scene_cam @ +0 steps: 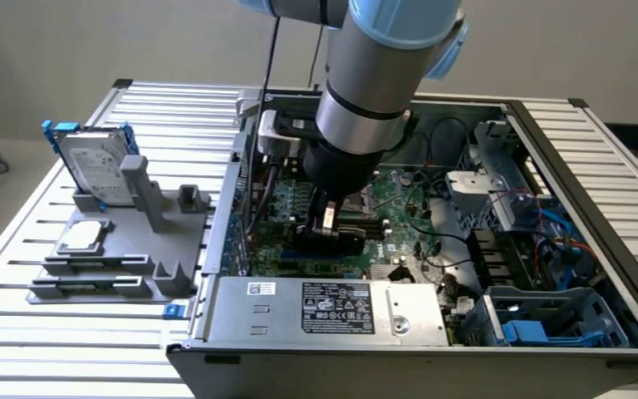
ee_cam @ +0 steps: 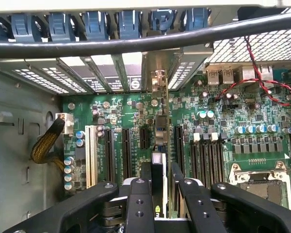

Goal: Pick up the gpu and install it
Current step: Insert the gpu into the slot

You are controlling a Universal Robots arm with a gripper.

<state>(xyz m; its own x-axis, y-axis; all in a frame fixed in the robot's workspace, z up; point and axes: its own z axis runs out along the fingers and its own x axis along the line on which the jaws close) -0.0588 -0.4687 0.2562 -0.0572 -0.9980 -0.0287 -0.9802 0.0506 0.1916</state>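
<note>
The gpu (ee_cam: 158, 138) shows edge-on in the wrist view as a thin card standing on the green motherboard (ee_cam: 223, 141) among the black expansion slots (ee_cam: 109, 153). Its silver end bracket (ee_cam: 157, 80) lies against the case's rear slot openings. My gripper (ee_cam: 158, 180) is shut on the card, with a black finger (ee_cam: 145, 177) on each side. In the exterior view my gripper (scene_cam: 331, 237) reaches down inside the open computer case (scene_cam: 585, 191), low over the motherboard on that view's left side. I cannot tell whether the card's edge is seated in a slot.
A grey fixture (scene_cam: 130, 249) outside the case, on the exterior view's left, holds a hard drive in a blue frame (scene_cam: 92, 162), a square chip (scene_cam: 84, 235) and memory sticks (scene_cam: 86, 287). The power supply (scene_cam: 331, 307) fills the case's near side. A black cable (ee_cam: 136, 44) crosses above the board.
</note>
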